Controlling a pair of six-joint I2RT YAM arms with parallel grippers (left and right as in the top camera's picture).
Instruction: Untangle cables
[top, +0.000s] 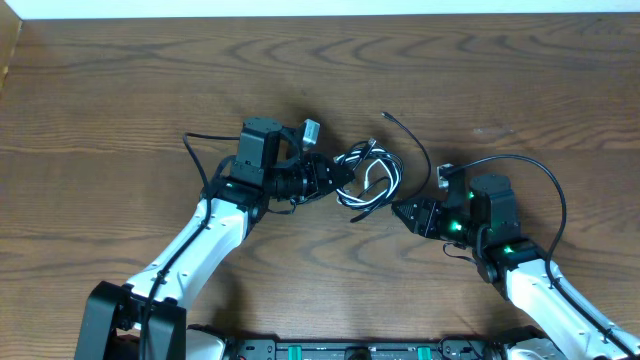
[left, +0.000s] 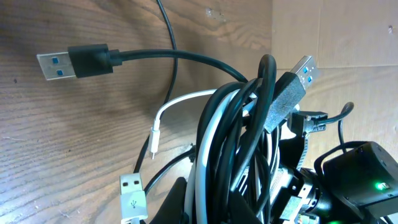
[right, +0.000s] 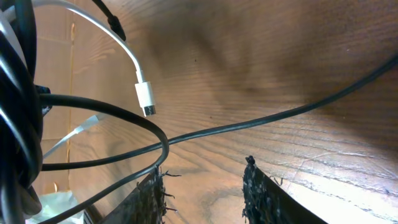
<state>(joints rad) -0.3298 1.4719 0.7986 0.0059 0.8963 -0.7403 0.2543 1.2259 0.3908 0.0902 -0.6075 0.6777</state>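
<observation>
The cables (top: 368, 180) hang as one black-and-white tangle over the table's middle. My left gripper (top: 338, 180) is shut on the tangle's left side; in the left wrist view the bunch (left: 242, 143) rises from between the gripper (left: 208, 202). Loose ends stick out: a black USB plug (left: 68, 62), a grey braided plug (left: 292, 87) and a white USB plug (left: 132, 198). My right gripper (top: 398, 212) is just right of and below the tangle, open over bare wood (right: 202, 180). A black loop (right: 124, 115) touches its left fingertip (right: 155, 186). A white plug (right: 145, 98) hangs ahead.
A single black cable end (top: 390, 118) curls away toward the back of the wooden table (top: 120, 80). The right arm's thicker black wire (top: 545, 175) arcs over its wrist. The table's far edge (top: 320, 15) runs along the top.
</observation>
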